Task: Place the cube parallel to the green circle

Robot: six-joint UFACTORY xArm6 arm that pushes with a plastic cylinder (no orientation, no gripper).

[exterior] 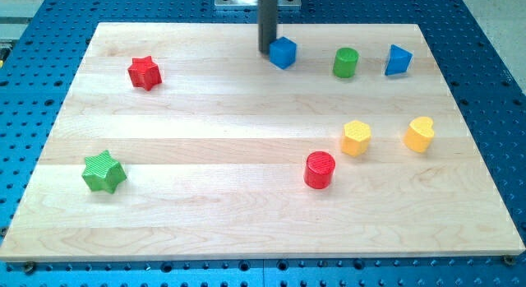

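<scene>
The blue cube [283, 53] sits near the view's top centre of the wooden board [205, 155]. The green cylinder, the green circle [346, 62], stands to its right at about the same height in the view, a gap apart. My tip [267, 51] is at the cube's left side, touching or almost touching it. The dark rod rises straight up out of the view's top.
A blue wedge-like block [398, 60] lies right of the green cylinder. A red star [145, 72] is at upper left, a green star [103, 172] at lower left. A red cylinder [320, 169], a yellow block [356, 138] and a yellow heart [419, 133] lie at lower right.
</scene>
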